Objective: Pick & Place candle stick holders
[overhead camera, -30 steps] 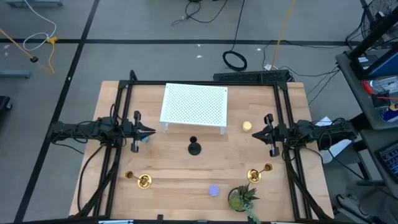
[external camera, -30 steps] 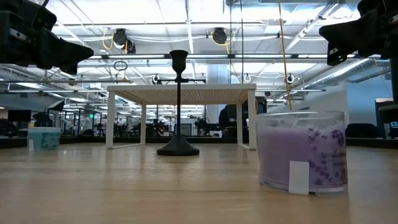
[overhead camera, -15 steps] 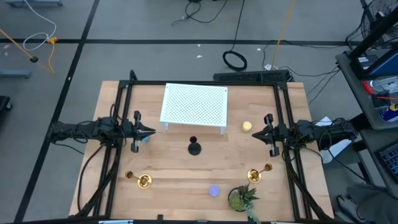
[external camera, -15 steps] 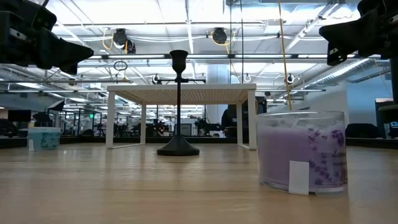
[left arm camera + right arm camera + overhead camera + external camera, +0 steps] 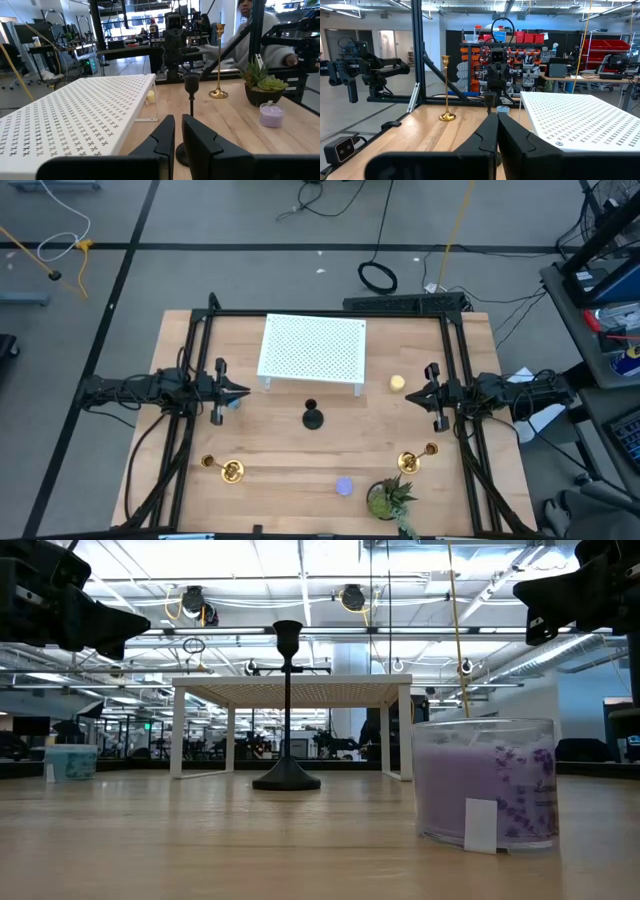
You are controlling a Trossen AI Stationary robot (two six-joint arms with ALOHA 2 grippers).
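Observation:
The black candle stick holder (image 5: 313, 418) stands upright on its round base at mid-table, in front of the white perforated stand (image 5: 312, 350); it also shows in the low view (image 5: 287, 710). One gold holder (image 5: 230, 470) stands upright near the front left, the other (image 5: 410, 462) near the front right. My left gripper (image 5: 241, 391) hovers slightly open at the table's left, pointing toward the black holder (image 5: 191, 87). My right gripper (image 5: 411, 393) hovers shut at the right, pointing at it from the other side (image 5: 490, 100). Neither touches anything.
A purple candle (image 5: 344, 486) and a green potted plant (image 5: 388, 498) sit near the front edge. A yellow candle (image 5: 397, 383) sits right of the stand, and a blue candle (image 5: 70, 762) by my left gripper. A person (image 5: 250, 25) is beyond the table.

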